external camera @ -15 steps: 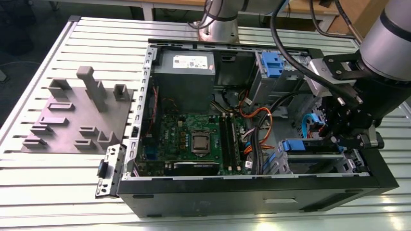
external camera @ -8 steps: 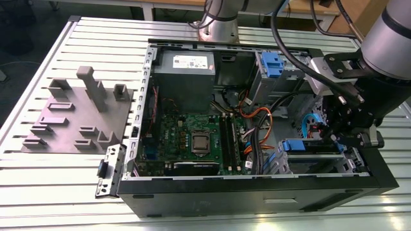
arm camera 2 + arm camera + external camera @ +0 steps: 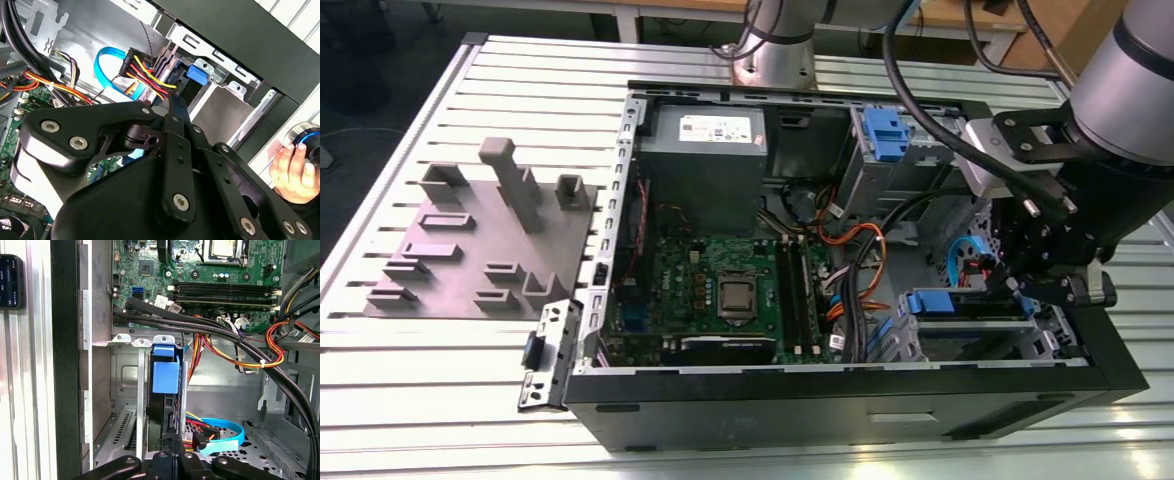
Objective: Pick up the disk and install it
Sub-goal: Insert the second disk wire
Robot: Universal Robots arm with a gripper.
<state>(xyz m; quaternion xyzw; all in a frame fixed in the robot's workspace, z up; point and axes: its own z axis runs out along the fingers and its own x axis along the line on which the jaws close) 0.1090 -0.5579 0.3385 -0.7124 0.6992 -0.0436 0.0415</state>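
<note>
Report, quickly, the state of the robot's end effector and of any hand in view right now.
End effector: closed; it is at the blue-framed flat rectangular disk in the bay.
Person's hand: by a round blue-lit knob.

The arm [image 3: 1147,70] is a fat grey tube with black cables [image 3: 907,70] hanging beside it, and its gripper [image 3: 1047,280] is made of thick black metal bars joined by round silver screws [image 3: 180,202], with a shiny grey block [image 3: 983,160] just above.
</note>
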